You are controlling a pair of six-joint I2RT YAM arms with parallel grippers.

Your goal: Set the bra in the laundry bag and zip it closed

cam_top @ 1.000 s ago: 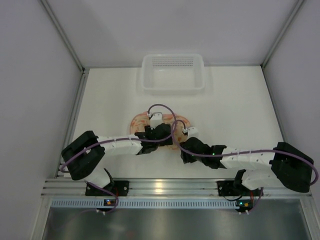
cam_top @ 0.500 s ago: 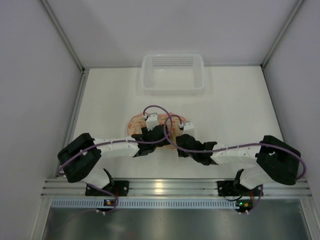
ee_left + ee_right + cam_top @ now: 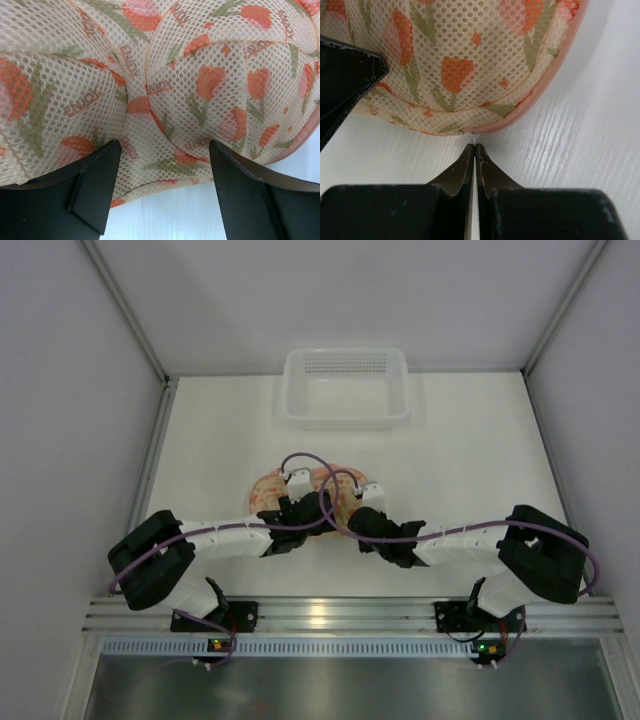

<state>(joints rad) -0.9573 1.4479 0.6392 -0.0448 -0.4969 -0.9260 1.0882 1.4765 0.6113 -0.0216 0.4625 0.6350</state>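
The laundry bag, pale mesh with an orange tulip print and coral zip trim, lies on the table in front of both arms. It fills the left wrist view and looks closed along its near edge. The bra does not show in any view. My left gripper is open, its jaws spread either side of the dip between the bag's two domes. My right gripper is shut on the small white zipper pull at the coral zip edge of the bag.
A white slotted plastic basket stands at the back centre of the white table. Purple cables loop over both wrists above the bag. An aluminium rail runs along the near edge.
The right gripper has shifted slightly left and away from its base, along the bag's near edge. The right arm's elbow has swung inward to the left.
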